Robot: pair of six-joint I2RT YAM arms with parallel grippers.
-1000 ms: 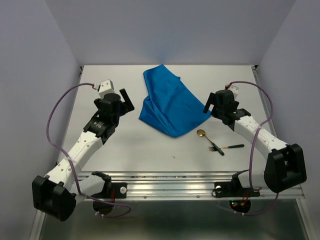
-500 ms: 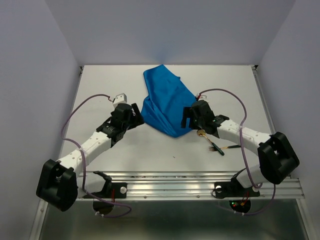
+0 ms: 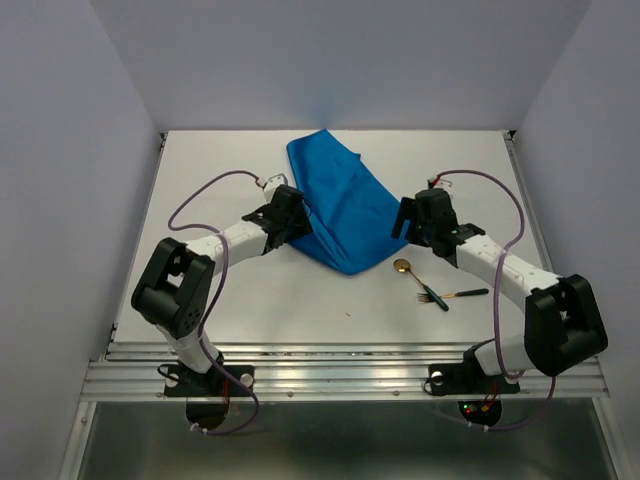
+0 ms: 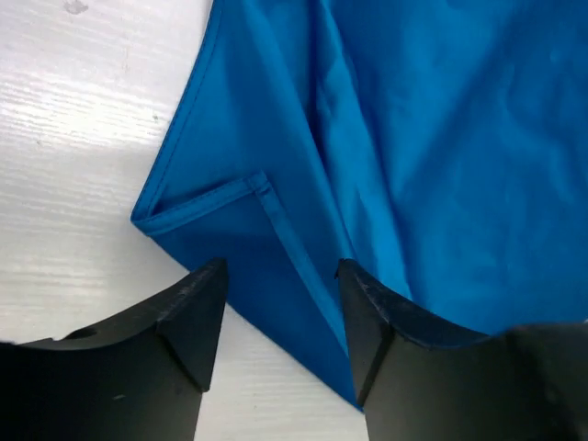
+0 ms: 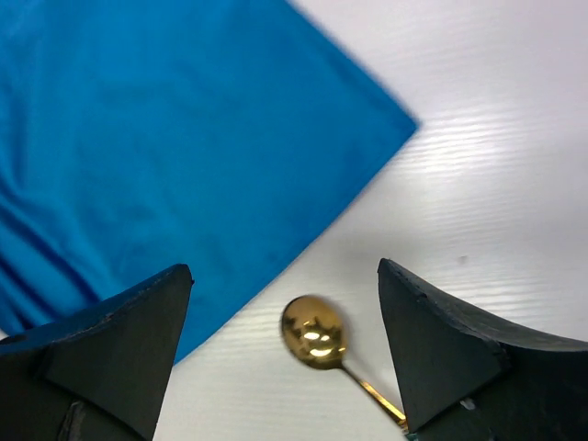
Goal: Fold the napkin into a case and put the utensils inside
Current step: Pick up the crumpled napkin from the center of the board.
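Observation:
The blue napkin point(image 3: 340, 205) lies crumpled and partly folded at the table's middle back. My left gripper point(image 3: 299, 216) is low at the napkin's left edge. In the left wrist view the left gripper point(image 4: 280, 276) stands open, with the hemmed lower edge of the napkin point(image 4: 386, 138) running between its fingers. My right gripper point(image 3: 403, 222) hovers open at the napkin's right corner. In the right wrist view the right gripper point(image 5: 283, 271) has the spoon's gold head point(image 5: 313, 333) between its fingers, untouched, and the napkin point(image 5: 175, 138) ahead to the left. The spoon point(image 3: 402, 266) and fork point(image 3: 455, 295) lie crossed on the table. No case shape shows.
White table point(image 3: 250, 300) with side walls close on the left and right. A metal rail point(image 3: 340, 365) runs along the near edge by the arm bases. Purple cables loop over both arms.
My left arm has swung right to the napkin's left edge and its jaws have narrowed by nearly half. The right gripper dipped toward the napkin's lower corner, then pulled back to the right.

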